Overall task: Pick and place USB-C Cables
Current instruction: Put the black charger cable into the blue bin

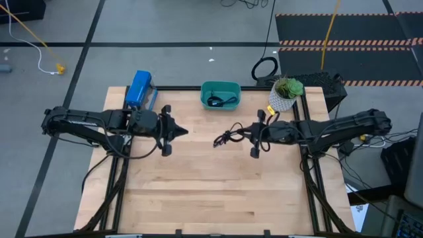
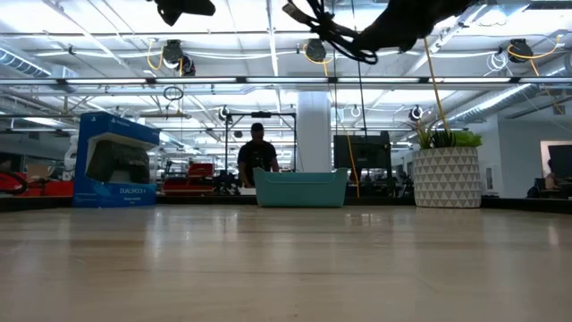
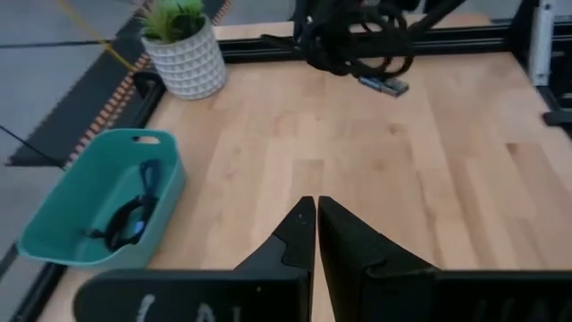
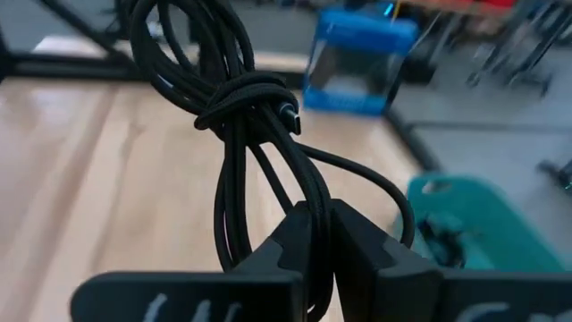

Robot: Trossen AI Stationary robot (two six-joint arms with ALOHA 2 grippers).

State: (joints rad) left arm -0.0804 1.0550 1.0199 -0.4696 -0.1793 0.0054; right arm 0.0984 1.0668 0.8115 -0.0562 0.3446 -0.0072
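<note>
R gripper (image 4: 320,234) clamped tight on a loose black cable bundle (image 4: 237,116), held up off the table (image 1: 198,192) mid-board, near the teal bin (image 1: 220,94). Bin has 1 cable (image 3: 134,215) inside already, by the plant pot (image 1: 283,99). L gripper (image 3: 316,231) pinched closed w/ nothing in it, hovering near the blue box (image 1: 139,89).

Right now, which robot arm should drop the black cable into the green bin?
The right one, probably. Its gripper is shut on the black cable bundle, held above the table near the teal bin. The left gripper is shut and empty.
</note>
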